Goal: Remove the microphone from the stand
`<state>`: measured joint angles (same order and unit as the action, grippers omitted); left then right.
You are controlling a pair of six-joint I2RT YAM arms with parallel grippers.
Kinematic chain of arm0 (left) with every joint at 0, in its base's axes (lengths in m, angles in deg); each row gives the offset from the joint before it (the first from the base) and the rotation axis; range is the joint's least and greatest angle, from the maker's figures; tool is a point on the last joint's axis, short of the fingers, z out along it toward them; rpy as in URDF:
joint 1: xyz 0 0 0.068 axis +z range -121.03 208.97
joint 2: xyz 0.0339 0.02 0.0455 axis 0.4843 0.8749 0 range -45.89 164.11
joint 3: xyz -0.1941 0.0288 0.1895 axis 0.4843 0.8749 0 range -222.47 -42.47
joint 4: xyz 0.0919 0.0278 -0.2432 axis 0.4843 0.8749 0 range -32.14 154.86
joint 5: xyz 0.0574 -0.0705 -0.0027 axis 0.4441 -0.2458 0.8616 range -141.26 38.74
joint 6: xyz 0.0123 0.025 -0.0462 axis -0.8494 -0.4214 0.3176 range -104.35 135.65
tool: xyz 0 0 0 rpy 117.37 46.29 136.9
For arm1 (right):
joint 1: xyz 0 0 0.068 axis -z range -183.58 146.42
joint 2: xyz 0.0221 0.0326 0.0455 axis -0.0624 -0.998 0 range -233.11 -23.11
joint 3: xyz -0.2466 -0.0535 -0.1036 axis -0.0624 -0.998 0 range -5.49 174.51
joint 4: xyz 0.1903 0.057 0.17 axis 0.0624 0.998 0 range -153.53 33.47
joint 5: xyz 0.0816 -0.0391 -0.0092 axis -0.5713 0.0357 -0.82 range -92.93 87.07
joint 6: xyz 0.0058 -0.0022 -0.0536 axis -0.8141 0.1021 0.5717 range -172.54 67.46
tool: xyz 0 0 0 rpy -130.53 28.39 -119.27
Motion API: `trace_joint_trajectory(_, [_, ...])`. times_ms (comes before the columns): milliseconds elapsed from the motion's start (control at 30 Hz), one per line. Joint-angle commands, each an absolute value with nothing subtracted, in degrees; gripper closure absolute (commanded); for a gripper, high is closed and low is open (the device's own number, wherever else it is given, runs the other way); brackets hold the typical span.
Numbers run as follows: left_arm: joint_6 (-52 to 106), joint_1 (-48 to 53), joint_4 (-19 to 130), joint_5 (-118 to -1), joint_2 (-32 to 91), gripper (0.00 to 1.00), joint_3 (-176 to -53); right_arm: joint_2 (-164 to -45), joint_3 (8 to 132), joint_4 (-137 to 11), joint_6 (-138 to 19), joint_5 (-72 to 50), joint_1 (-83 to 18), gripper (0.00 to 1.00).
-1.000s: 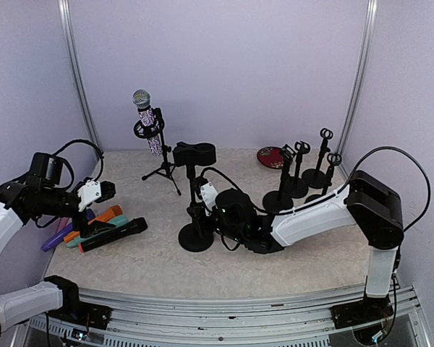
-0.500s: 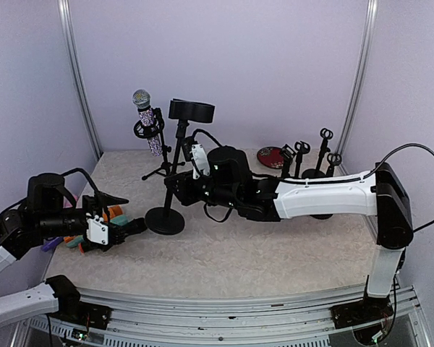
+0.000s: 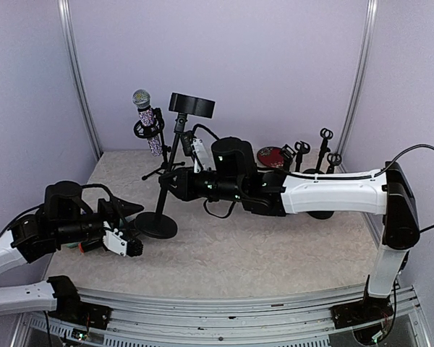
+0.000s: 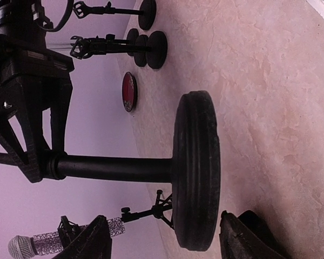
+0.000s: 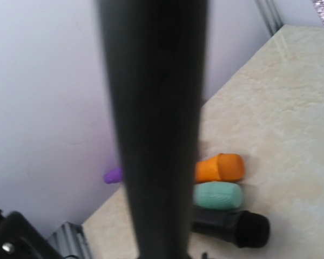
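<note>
The right gripper [image 3: 172, 181] is closed around the pole of the round-base stand [image 3: 159, 225], about halfway up. I think this hold is the reason the stand can lean a little to the right without falling. In the right wrist view the pole fills the middle of the picture, so the grip sits very near the camera. I cannot tell whether the base lies flat on the table [image 3: 275, 246] or is a little lifted.

The left gripper [image 3: 132, 228] is open. Its fingers [image 4: 94, 240] stand on either side of the rim of the base and, as far as I can see, do not touch it. My guess is that it is placed there to pinch the base and steady the stand from below.

On top of this stand is a broad black piece [image 3: 192, 105]. I cannot tell if it is an empty cradle or carries something.

The glittery microphone [image 3: 148, 123] sits upright in the ring of the tripod stand [image 3: 163, 171] at the far left corner of the table, just behind the held stand. No gripper touches it, so I judge the removal as not yet done.

An orange microphone [image 5: 218, 167], a green one [image 5: 217, 195] and a black one [image 5: 232, 226] lie loose near the left edge.
</note>
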<state>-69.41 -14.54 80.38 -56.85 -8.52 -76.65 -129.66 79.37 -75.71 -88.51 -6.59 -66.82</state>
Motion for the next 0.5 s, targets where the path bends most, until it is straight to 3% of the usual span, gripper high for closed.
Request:
trace_joint_trajectory(0, [-71.4, -16.7, 76.6, -54.6, -7.4, 0.36, -76.1, -125.2, 81.3, -82.1, -91.3, -9.7, -67.4, 1.0])
trace_joint_trajectory(200, [-72.4, -17.5, 73.8, -53.7, -6.6, 0.71, -75.5, -124.4, 81.4, -82.8, -90.9, -10.5, -68.1, 1.0])
trace_joint_trajectory(467, [-71.5, -18.0, 66.0, -52.4, -6.6, 0.89, -73.6, -123.2, 80.7, -85.7, -91.1, -13.5, -68.6, 1.0])
